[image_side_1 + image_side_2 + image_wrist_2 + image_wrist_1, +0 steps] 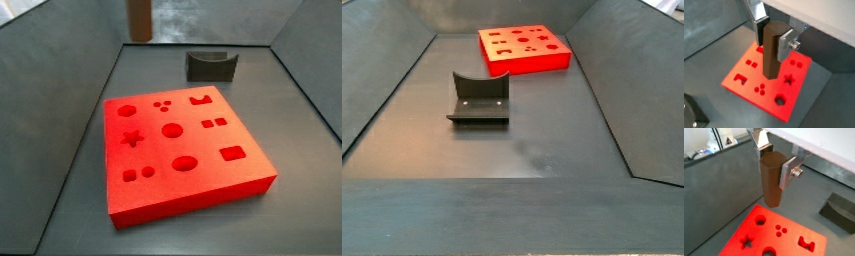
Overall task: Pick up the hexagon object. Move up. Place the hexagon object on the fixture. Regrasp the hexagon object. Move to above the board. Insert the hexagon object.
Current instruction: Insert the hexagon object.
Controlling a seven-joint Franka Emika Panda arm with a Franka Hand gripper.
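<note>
In both wrist views my gripper (773, 163) (773, 37) is shut on the hexagon object (771, 185) (771, 60), a reddish-brown six-sided peg hanging upright between the silver fingers. Its lower end hangs in the air above the board (754, 231) (801, 72), near one edge of it. The red board lies flat on the floor in both side views (160, 150) (529, 62). In a side view only the peg's lower part (139, 18) shows at the upper edge, and the gripper is out of frame. The fixture (841, 213) (211, 66) (478, 100) stands empty, apart from the board.
Grey sloping walls enclose the dark floor (80, 70) (543, 150). The fixture also shows in a corner of a wrist view (692, 117). The board's top has star, circle, square and hexagon recesses.
</note>
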